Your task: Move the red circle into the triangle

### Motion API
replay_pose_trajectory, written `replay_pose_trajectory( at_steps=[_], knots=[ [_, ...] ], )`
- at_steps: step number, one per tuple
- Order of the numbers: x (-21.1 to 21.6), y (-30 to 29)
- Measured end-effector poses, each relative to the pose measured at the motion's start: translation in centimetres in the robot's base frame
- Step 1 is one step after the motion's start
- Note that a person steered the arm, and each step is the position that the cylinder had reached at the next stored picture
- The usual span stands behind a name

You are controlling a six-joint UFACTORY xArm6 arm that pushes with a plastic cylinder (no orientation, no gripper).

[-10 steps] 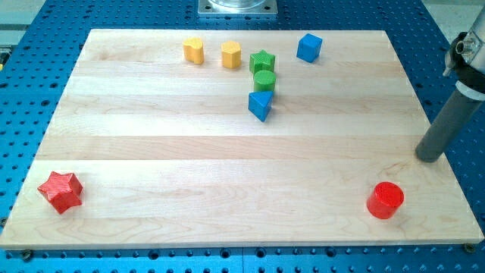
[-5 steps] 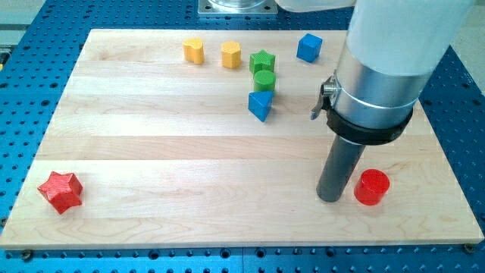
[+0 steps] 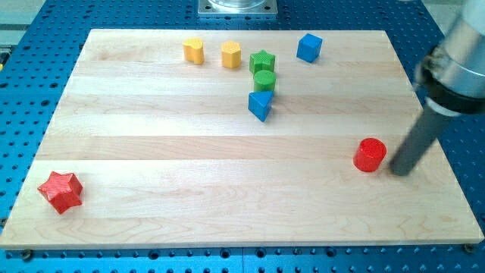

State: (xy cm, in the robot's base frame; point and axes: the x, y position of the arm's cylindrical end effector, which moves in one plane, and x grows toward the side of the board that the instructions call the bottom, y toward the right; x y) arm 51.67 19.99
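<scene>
Sitting low on the view's right of the surface [image 3: 151,152], the red circle [image 3: 370,155] has my tip [image 3: 399,171] just beside it, on its right. The blue triangle [image 3: 260,105] is far up-left. No hand here, only a rod.

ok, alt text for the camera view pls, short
My tip sits just right of the red circle near the wooden board's lower right. The blue triangle lies far up-left, below two green blocks; two yellow blocks, a blue cube and a red star lie elsewhere.
</scene>
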Motion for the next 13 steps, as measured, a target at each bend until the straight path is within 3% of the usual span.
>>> replay_pose_trajectory(
  at_steps=[1,2,3,6,7,9,11,12,13],
  knots=[
    [0.0,-10.0],
    [1.2,-5.6],
    [-0.5,-6.3],
    [-0.5,-7.3],
    [-0.5,-14.2],
    [-2.6,-9.3],
    [-3.7,-18.8],
    [-2.0,-16.0],
    [-0.7,-22.2]
  ],
)
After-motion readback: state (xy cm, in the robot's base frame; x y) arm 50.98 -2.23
